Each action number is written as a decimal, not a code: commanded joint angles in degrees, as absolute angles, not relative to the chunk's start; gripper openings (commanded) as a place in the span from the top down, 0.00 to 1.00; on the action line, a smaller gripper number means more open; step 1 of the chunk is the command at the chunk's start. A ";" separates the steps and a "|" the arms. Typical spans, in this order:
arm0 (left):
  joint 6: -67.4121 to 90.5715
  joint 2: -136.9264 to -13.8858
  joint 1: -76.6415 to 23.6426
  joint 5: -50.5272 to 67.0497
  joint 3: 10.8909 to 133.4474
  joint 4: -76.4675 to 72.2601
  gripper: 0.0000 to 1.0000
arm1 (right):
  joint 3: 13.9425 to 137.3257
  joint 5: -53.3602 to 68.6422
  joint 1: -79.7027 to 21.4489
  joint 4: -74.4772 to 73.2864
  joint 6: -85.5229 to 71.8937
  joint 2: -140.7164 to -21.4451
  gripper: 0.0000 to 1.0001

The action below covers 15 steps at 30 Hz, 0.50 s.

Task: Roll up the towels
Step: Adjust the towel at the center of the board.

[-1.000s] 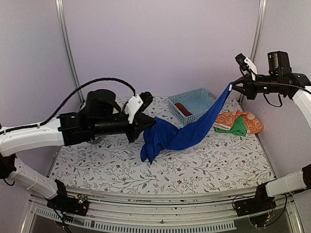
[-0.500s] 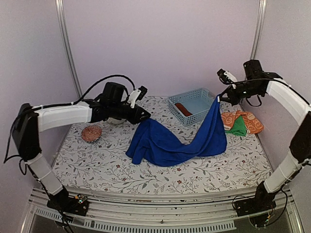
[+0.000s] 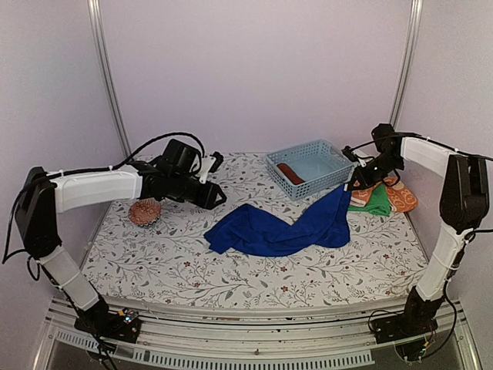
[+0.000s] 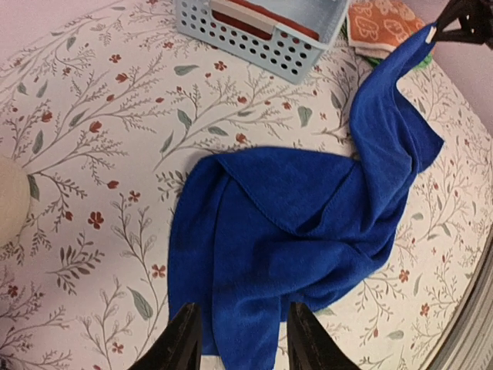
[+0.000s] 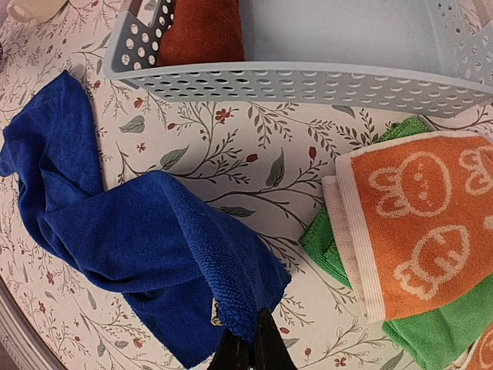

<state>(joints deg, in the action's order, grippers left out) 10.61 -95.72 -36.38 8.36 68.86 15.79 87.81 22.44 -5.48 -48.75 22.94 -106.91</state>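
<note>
Right pincer (image 5: pixel 248 338) grips blue towel's (image 5: pixel 139 239) corner; tag (image 5: pixel 216 311) there looks illegible

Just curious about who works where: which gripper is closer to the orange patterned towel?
Right. The right gripper is just beside the orange towel, pinching a corner of the blue towel; the left gripper, open, is far across the table.

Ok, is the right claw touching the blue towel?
Touching. The right wrist view shows the right gripper pinched shut on a corner of the blue towel, with no gap between fingers and cloth.
</note>
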 commanded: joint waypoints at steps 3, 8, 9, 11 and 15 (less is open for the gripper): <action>13.22 -91.34 -39.38 6.31 61.61 27.87 0.63 | 84.56 24.33 -5.63 -47.16 22.62 -101.41 0.97; 16.32 -91.58 -39.18 5.08 60.21 31.10 0.55 | 84.82 26.02 -5.65 -48.12 23.24 -101.01 0.96; 16.74 -92.09 -38.91 6.86 59.93 30.87 0.55 | 84.69 26.33 -5.67 -48.24 23.28 -101.14 0.96; 17.38 -93.72 -38.71 10.28 59.98 30.32 0.56 | 84.29 26.96 -5.69 -48.13 23.36 -101.19 0.96; 18.76 -97.39 -38.90 12.75 60.54 28.98 0.57 | 83.94 27.80 -5.61 -47.99 23.38 -101.41 0.96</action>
<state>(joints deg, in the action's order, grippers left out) 16.43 -94.00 -39.27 8.82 60.16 28.88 84.75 25.78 -5.58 -48.36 23.11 -102.54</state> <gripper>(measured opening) 0.435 0.042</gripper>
